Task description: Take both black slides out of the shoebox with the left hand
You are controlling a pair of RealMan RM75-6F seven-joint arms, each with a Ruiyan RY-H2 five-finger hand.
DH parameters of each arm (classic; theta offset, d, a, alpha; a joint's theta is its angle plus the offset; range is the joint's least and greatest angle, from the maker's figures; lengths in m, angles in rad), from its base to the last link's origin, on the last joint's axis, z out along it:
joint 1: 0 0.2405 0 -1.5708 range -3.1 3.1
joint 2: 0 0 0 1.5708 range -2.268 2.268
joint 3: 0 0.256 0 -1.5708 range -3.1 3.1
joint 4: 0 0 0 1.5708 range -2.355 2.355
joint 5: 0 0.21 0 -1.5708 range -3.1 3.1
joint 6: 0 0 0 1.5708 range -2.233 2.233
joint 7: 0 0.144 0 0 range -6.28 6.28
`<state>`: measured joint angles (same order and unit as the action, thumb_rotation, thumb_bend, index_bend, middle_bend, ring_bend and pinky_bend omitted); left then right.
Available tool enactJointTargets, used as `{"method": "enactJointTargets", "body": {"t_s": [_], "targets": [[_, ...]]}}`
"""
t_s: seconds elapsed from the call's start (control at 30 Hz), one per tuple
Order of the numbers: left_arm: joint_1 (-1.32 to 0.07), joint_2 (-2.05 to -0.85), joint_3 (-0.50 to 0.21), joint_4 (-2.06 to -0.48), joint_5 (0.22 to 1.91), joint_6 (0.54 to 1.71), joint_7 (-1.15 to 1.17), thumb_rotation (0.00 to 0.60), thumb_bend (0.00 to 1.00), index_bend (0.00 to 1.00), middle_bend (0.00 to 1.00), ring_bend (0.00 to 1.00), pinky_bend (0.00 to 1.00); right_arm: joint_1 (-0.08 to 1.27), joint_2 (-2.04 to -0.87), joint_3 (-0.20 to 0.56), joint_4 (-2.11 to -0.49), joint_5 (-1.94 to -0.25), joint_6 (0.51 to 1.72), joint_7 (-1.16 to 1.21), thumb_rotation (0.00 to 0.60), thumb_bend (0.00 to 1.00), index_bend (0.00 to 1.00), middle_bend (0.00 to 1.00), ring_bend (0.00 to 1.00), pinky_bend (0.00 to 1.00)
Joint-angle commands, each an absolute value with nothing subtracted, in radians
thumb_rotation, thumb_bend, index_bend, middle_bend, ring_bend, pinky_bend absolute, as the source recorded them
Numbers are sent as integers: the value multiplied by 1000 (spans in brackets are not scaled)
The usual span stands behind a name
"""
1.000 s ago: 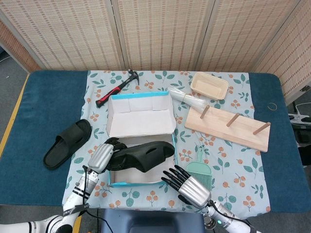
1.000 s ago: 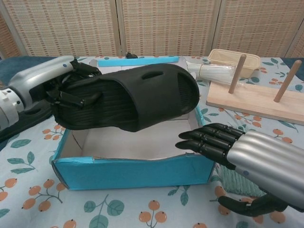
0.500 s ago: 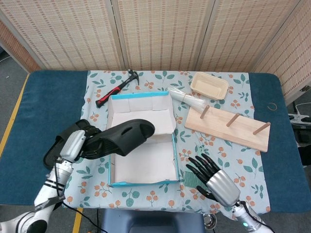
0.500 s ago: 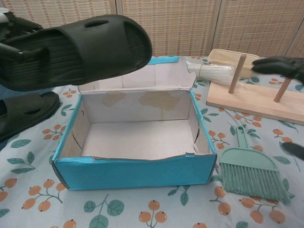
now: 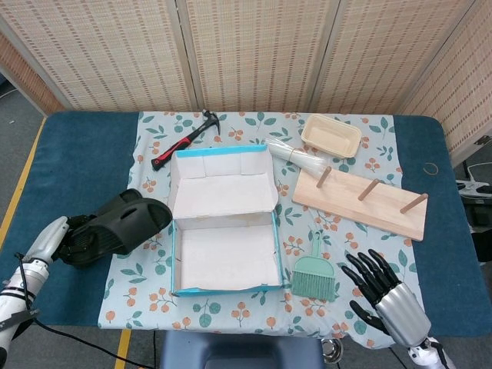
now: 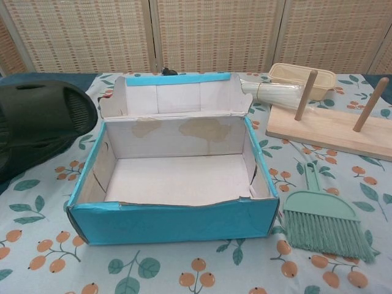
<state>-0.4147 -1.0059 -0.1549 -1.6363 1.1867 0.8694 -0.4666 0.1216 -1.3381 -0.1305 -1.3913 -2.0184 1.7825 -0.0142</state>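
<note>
Black slide (image 5: 127, 223) held by left robot hand (image 5: 65, 234) beside shoebox (image 5: 223, 288); right robot hand (image 5: 384, 296) spread, holding nothing.

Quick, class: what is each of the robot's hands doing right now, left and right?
Left hand: grips the black slide, beside the shoebox.
Right hand: open, fingers spread, holding nothing.

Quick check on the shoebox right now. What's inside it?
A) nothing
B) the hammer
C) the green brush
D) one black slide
A: the shoebox shows only its bare white floor in both views, and the left hand holds a black slide out to its left.
</note>
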Motion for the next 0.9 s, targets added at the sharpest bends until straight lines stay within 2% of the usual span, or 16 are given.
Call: {"method": "enactJointTargets", "body": {"t_s": [0.03, 0.17, 0.37, 0.5, 0.73, 0.8, 0.87, 0.9], "targets": [[-390, -1009, -153, -1595, 1223, 899, -538, 600, 709, 810, 673, 367, 249, 120, -1337, -129, -1392, -2014, 1774, -22, 600, 237, 0, 0, 0, 0], [-381, -985, -149, -1589, 1243, 872, -627, 600, 711, 810, 673, 367, 250, 118, -1334, -123, -1399, -2005, 1767, -29, 600, 237, 0, 0, 0, 0], [-404, -935, -69, -1582, 1372, 747, -709, 600, 711, 806, 670, 367, 250, 112, -1323, -125, -1407, -2006, 1762, -33, 600, 237, 0, 0, 0, 0], [-403, -930, -38, -1584, 1427, 740, -745, 600, 708, 798, 669, 367, 250, 108, -1316, -124, -1416, -2000, 1756, -37, 600, 237, 0, 0, 0, 0], [-431, -928, 18, -1545, 1516, 706, -772, 600, 670, 697, 594, 344, 243, 101, -1309, -126, -1433, -1998, 1746, -49, 600, 237, 0, 0, 0, 0], [-453, -927, 37, -1543, 1537, 668, -777, 600, 643, 613, 514, 298, 228, 99, -1307, -125, -1436, -1998, 1746, -50, 600, 237, 0, 0, 0, 0], [-467, -941, 54, -1525, 1563, 654, -801, 600, 576, 340, 282, 172, 200, 98, -1305, -125, -1439, -1997, 1743, -52, 600, 237, 0, 0, 0, 0], [-465, -955, 56, -1509, 1570, 668, -797, 600, 556, 237, 200, 120, 194, 98, -1304, -125, -1440, -1996, 1740, -53, 600, 237, 0, 0, 0, 0]]}}
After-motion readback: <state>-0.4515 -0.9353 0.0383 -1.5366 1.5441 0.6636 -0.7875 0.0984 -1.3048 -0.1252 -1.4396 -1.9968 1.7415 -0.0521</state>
